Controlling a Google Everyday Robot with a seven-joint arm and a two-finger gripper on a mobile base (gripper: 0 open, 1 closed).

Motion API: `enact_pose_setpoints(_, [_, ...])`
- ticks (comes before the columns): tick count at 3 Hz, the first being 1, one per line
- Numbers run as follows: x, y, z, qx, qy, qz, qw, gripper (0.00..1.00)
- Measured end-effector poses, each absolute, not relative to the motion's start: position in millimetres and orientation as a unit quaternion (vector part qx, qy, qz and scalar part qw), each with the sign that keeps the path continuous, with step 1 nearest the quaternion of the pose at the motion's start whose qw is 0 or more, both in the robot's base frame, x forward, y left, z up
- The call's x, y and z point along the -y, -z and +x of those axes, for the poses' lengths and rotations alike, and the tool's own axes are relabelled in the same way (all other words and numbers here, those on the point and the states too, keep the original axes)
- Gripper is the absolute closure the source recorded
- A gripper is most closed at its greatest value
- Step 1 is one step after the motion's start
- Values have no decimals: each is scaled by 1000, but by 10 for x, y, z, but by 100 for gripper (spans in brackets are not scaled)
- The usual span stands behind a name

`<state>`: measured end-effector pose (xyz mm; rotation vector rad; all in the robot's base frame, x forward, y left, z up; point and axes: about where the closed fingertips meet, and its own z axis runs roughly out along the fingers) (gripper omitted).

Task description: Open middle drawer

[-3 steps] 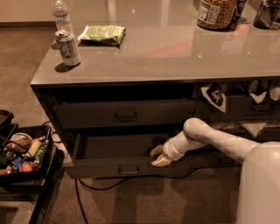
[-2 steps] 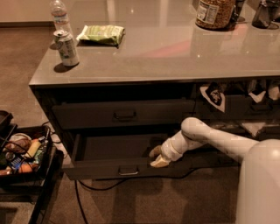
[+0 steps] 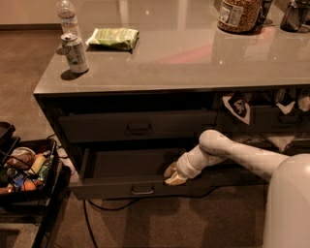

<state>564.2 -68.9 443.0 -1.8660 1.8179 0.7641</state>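
The middle drawer (image 3: 111, 186) is a wide dark grey drawer under the counter. It is pulled partly out, and its plain grey inside shows. A small loop handle (image 3: 143, 190) sits at the centre of its front. My gripper (image 3: 172, 175), tan-tipped on the white arm (image 3: 232, 152), rests at the top edge of the drawer front, just right of the handle and partly inside the drawer. Above it, a shut drawer (image 3: 138, 127) of the same width has its own handle.
On the counter (image 3: 193, 58) stand a soda can (image 3: 75, 52), a water bottle (image 3: 67, 17), a green snack bag (image 3: 114, 38) and a jar (image 3: 240, 14). A black bin of items (image 3: 24, 169) stands on the floor at left. A cable (image 3: 89, 206) runs beneath the drawer.
The middle drawer has slid slightly further out, and my gripper has moved with it a little to the left.
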Motion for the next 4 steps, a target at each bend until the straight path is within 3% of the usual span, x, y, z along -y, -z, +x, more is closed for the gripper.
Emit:
enact_pose_setpoints(2, [544,-4455,5728,-650,-254,-667,260,11])
enact_pose_setpoints(3, [513,-4450,5832,-646,-241,-661,296,0])
enact_pose_setpoints(4, [511,-4448,5911,-642,-230,-652,332,0])
